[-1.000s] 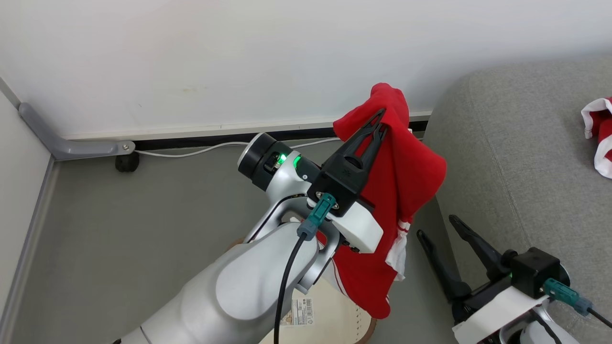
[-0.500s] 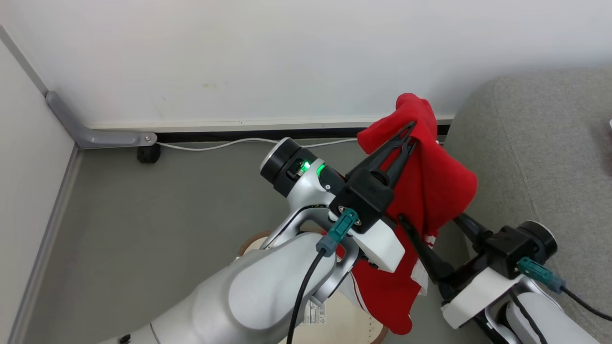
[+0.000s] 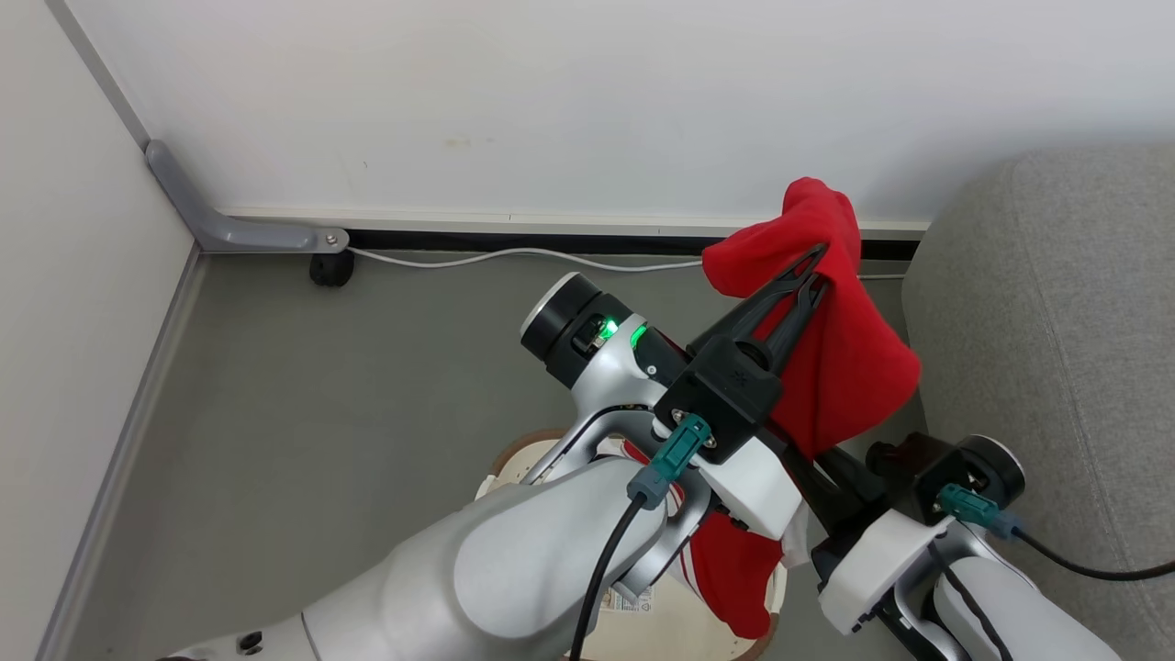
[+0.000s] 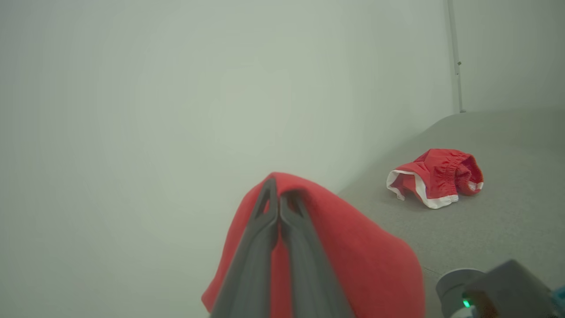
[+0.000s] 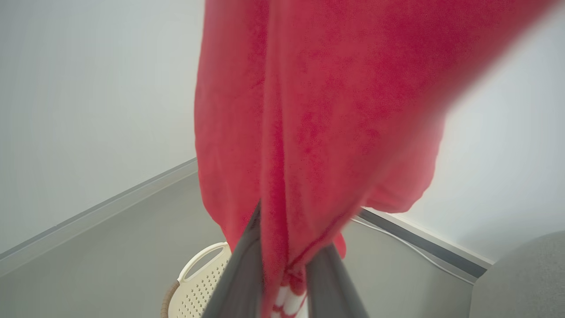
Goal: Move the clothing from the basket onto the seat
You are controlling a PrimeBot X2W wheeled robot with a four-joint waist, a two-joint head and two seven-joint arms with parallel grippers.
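My left gripper point(image 3: 812, 271) point(image 4: 276, 194) is shut on a fold of a bright red garment point(image 3: 854, 349), held high above the floor. The cloth hangs down behind the wrist to the cream basket point(image 3: 684, 633), white trim showing low on it. My right gripper point(image 3: 831, 477) reaches up from the lower right into the hanging cloth. In the right wrist view its fingers point(image 5: 238, 274) stand on either side of the fabric point(image 5: 318, 123), tips hidden. A second red garment with a white hem point(image 4: 435, 176) lies on the grey sofa point(image 4: 485, 229) point(image 3: 1056, 321).
The basket point(image 5: 198, 282) stands on the grey floor just left of the sofa's rounded edge. A white cable point(image 3: 514, 257) runs along the wall base. A grey bracket with a black caster point(image 3: 330, 266) sits in the corner at the left.
The head camera has turned, shifting the whole scene rightward. My right gripper moved across from wide open into the hanging cloth. The left gripper kept its hold.
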